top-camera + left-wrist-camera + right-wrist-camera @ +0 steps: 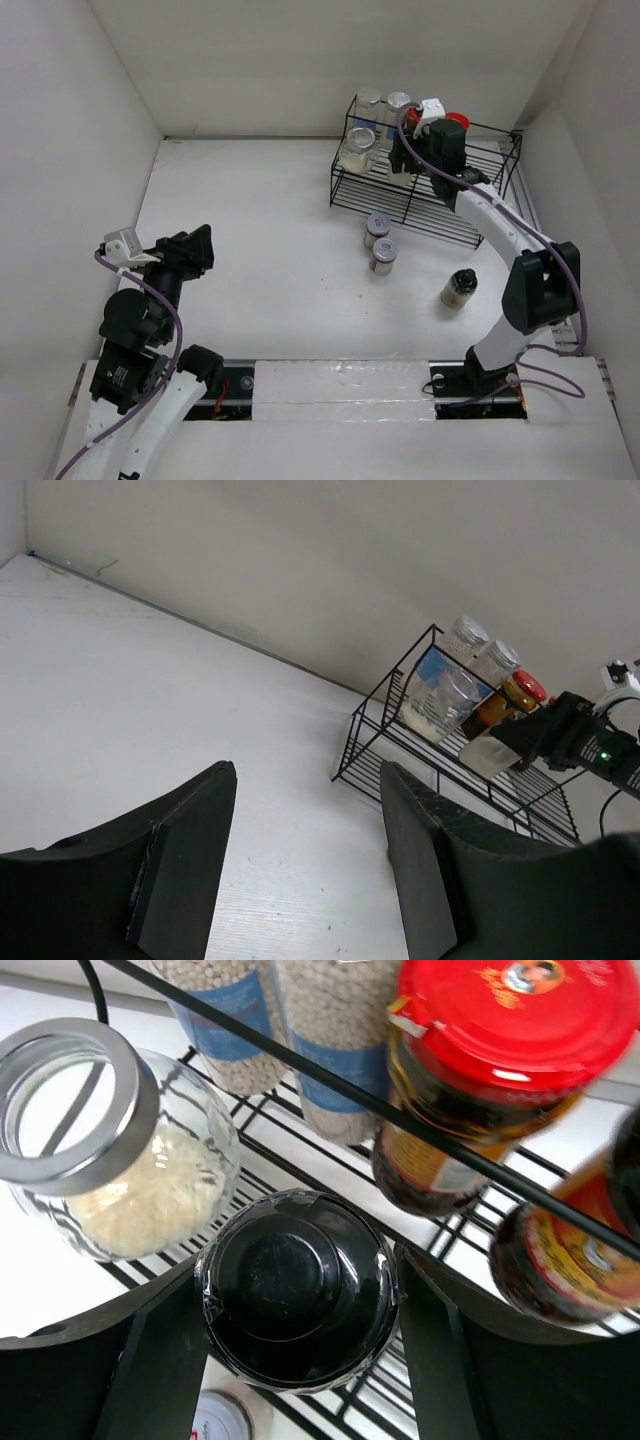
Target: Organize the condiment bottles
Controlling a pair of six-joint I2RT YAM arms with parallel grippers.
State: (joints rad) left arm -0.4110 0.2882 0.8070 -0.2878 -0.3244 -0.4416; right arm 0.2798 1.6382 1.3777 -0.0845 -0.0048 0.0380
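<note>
**Top external view.** A black wire two-tier rack (pixel 440 215) stands at the far right of the white table (pixel 250 200). The right gripper (pixel 408 158) reaches in over the rack among the jars shelved there. Three jars stand on the table in front of the rack: two grey-lidded glass jars (pixel 377 229) just beside each other, and a dark-lidded glass jar with pale contents (pixel 459 288) apart to the right. The left gripper (pixel 200 250) sits well apart on the left.

**Left wrist view.** The left gripper's fingers (pixel 190 860) are parted with nothing between them. The right gripper appears to carry a pale jar (pixel 488 752) at the rack, though it is small here.

**Right wrist view.** The right gripper's fingers (pixel 150 1360) are pinching a black-lidded glass jar (pixel 297 1290) at its cap, one finger flush on each side. Whether its base rests on the shelf wires cannot be told. It is close-packed:
- a round silver-rimmed glass jar of pale grains (pixel 110 1140) is just to its left;
- two tall blue-labelled jars of pale peppercorns (pixel 330 1050) stand behind;
- two red-lidded jars of dark sauce (pixel 480 1080) are to the right.

**Handling assessment.**
- The jars are rigid, smooth and breakable — they will not yield to the fingers.
- They are probably light.
- The black cap looks film-wrapped and glossy, so it is likely slippery.
- Hold square across the cap or shoulder.
- Neighbouring glass leaves little room to swing.
</note>
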